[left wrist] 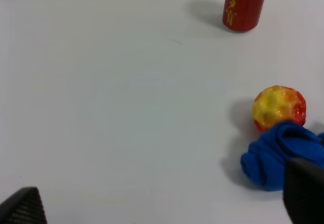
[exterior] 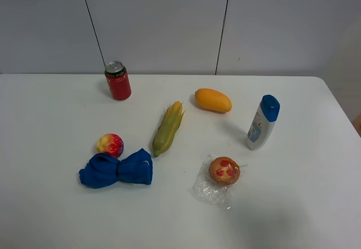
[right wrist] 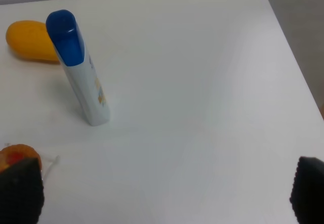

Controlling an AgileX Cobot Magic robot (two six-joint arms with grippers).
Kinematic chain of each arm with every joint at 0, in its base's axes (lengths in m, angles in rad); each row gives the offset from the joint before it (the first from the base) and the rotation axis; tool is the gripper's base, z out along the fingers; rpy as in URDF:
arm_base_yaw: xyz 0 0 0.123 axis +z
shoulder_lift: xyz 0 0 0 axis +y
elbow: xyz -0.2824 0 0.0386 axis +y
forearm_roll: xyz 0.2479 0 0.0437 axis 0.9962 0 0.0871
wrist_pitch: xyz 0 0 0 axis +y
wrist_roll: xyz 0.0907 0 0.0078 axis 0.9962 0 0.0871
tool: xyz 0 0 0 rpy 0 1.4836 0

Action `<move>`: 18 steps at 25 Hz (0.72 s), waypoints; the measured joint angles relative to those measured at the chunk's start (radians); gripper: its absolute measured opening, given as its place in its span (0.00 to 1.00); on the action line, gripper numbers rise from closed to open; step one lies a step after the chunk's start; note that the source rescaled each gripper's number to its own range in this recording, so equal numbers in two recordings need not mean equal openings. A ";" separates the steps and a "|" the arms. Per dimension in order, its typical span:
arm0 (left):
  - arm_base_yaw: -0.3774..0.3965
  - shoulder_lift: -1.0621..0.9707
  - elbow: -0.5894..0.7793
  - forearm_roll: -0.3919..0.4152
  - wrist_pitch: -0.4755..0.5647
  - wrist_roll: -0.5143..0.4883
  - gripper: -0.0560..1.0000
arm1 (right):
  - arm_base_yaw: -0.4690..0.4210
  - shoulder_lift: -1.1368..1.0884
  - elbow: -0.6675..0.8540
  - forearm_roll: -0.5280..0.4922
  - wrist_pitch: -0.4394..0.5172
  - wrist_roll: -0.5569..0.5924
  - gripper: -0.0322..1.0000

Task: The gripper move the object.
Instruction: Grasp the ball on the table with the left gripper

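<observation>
White worktop (exterior: 56,119), seven items laid out. Item of the task: peach-like ball (exterior: 110,145), red and yellow, resting on the worktop toward the left of the high view, touching the far edge of a crumpled blue cloth (exterior: 117,170). A red can (exterior: 118,81) stands well behind it. Left claw (left wrist: 163,201): jaws spread wide, nothing between them. The ball lies ahead of this claw and off toward one finger's side, clear of both fingertips, with the cloth between ball and that finger. Right claw (right wrist: 164,188): likewise wide open and empty, well apart from the ball, facing an upright white bottle (right wrist: 76,72) with blue cap, a mango (right wrist: 28,41) and a tart (right wrist: 17,155). Corn cob (exterior: 168,128) lies mid-worktop.
</observation>
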 joint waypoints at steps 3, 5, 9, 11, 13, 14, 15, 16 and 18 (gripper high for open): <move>0.000 0.000 0.000 0.000 0.000 0.002 0.84 | 0.000 0.000 0.000 0.000 0.000 0.000 1.00; 0.000 0.000 0.000 0.000 0.000 0.002 0.84 | 0.000 0.000 0.000 0.000 0.000 0.000 1.00; 0.000 0.000 0.000 0.000 0.000 0.002 0.84 | 0.000 0.000 0.000 0.000 0.000 0.000 1.00; 0.000 0.000 0.000 0.000 0.000 0.002 0.84 | 0.000 0.000 0.000 0.000 0.000 0.000 1.00; 0.000 0.012 0.000 0.000 0.000 0.002 0.84 | 0.000 0.000 0.000 0.000 0.000 0.000 1.00; 0.000 0.032 0.000 0.000 0.001 0.002 0.84 | 0.000 0.000 0.000 0.000 0.000 0.000 1.00; 0.000 0.063 -0.003 0.000 0.001 0.001 0.84 | 0.000 0.000 0.000 0.000 0.000 0.000 1.00; 0.000 0.094 -0.013 0.000 0.003 -0.001 0.84 | 0.000 0.000 0.000 0.000 0.000 0.000 1.00; 0.000 0.190 -0.044 0.000 0.002 -0.007 0.84 | 0.000 0.000 0.000 0.000 0.000 0.000 1.00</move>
